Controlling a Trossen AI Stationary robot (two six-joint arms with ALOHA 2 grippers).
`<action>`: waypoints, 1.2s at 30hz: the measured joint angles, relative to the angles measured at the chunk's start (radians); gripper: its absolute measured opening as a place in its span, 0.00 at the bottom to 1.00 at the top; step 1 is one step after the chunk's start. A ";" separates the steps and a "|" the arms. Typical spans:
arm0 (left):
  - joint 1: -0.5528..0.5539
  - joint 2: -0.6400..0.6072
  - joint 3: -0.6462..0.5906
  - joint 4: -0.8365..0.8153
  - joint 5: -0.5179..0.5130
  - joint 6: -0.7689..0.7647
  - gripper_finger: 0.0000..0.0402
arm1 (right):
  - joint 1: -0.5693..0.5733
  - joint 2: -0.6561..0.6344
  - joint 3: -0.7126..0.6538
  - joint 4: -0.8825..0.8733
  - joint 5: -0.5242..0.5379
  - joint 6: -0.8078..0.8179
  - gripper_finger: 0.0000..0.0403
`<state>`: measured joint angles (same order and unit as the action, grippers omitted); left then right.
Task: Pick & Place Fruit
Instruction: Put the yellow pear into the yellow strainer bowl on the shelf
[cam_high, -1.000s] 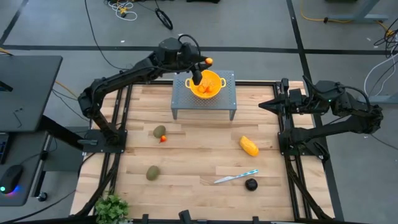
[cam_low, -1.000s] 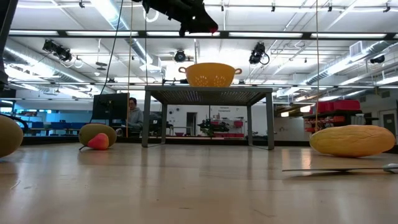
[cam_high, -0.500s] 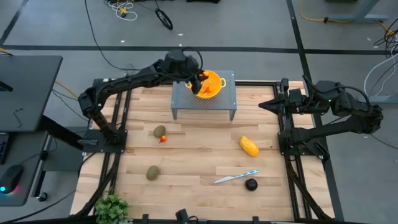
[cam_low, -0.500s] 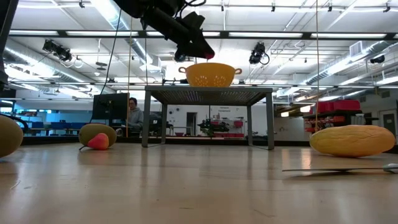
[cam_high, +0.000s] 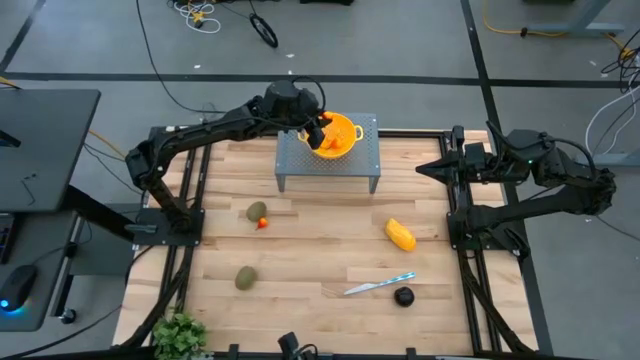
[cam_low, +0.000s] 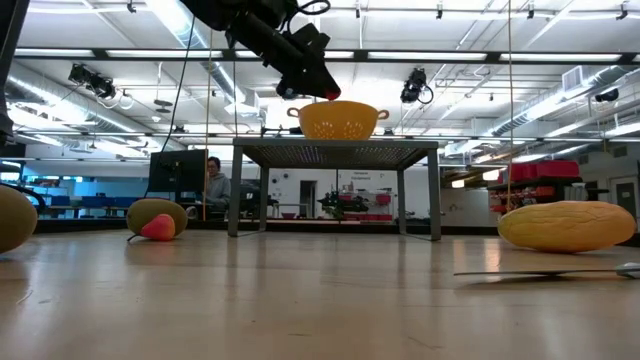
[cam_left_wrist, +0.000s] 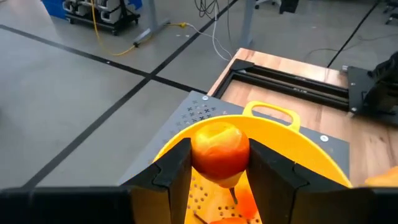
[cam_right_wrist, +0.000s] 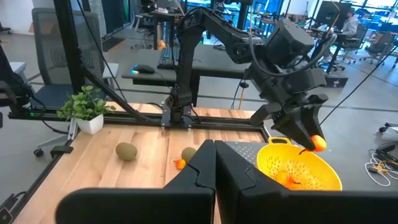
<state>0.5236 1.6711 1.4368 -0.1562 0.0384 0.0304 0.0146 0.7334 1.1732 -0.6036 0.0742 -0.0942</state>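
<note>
Fruit first: we see our left claw (cam_left_wrist: 219, 180) clamped on a small round orange-red fruit (cam_left_wrist: 219, 149), held just above the yellow perforated two-handled bowl (cam_high: 343, 130) on the grey metal stand (cam_high: 328, 165). Below and well away from that claw, on the wooden tabletop (cam_high: 310, 250), lie two olive-brown ovals (cam_high: 257, 211), a yellow-orange oblong (cam_high: 400, 235) and a dark round fruit (cam_high: 403, 296). Our right claw (cam_right_wrist: 214, 163) waits closed and empty at the tabletop's right edge.
</note>
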 joint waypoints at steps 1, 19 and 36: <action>0.000 0.000 0.000 0.000 -0.001 0.003 0.37 | 0.000 0.000 0.000 0.000 0.000 0.000 0.00; -0.003 0.000 0.000 0.001 -0.017 -0.008 0.52 | 0.000 0.000 0.000 0.000 0.000 0.000 0.00; -0.019 0.000 0.001 -0.013 -0.028 -0.020 0.78 | 0.000 0.000 0.000 0.000 0.001 0.000 0.00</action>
<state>0.5050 1.6707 1.4382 -0.1693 0.0101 0.0101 0.0143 0.7334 1.1732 -0.6037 0.0749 -0.0940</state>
